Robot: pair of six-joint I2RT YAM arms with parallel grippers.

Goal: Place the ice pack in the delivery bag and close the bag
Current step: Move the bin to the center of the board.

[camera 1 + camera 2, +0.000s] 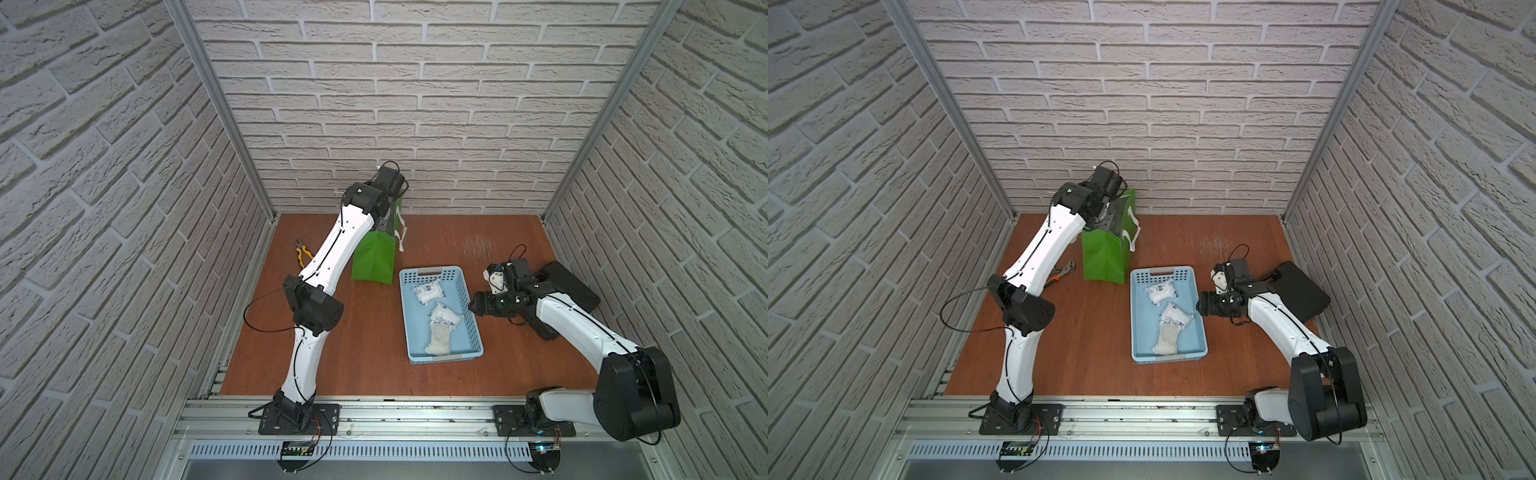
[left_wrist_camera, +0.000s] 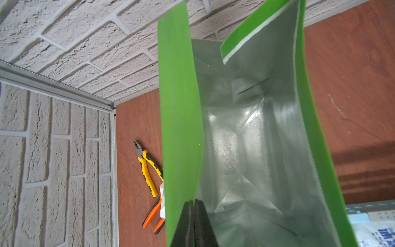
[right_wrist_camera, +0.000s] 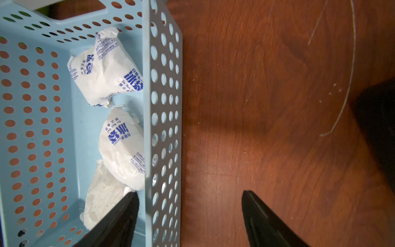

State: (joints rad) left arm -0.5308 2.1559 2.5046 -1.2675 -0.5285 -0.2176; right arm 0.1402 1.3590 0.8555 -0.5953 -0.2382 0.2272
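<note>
At the delivery bag's rim, the left jaws are clamped on its green wall; the bag stands upright on the tabletop. The right jaws gape astride the blue basket's side wall, ice packs lying inside.

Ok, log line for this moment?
left gripper: shut on delivery bag wall | right gripper: open over basket wall | ice packs: in basket

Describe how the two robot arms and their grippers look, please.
The left arm and the right arm have smooth white shell links joined by bulky black joint housings. A thin black cable loops out beside the joints. Each stands on a black bolted base plate. The left gripper and the right gripper have matte black, tapering fingers.
</note>
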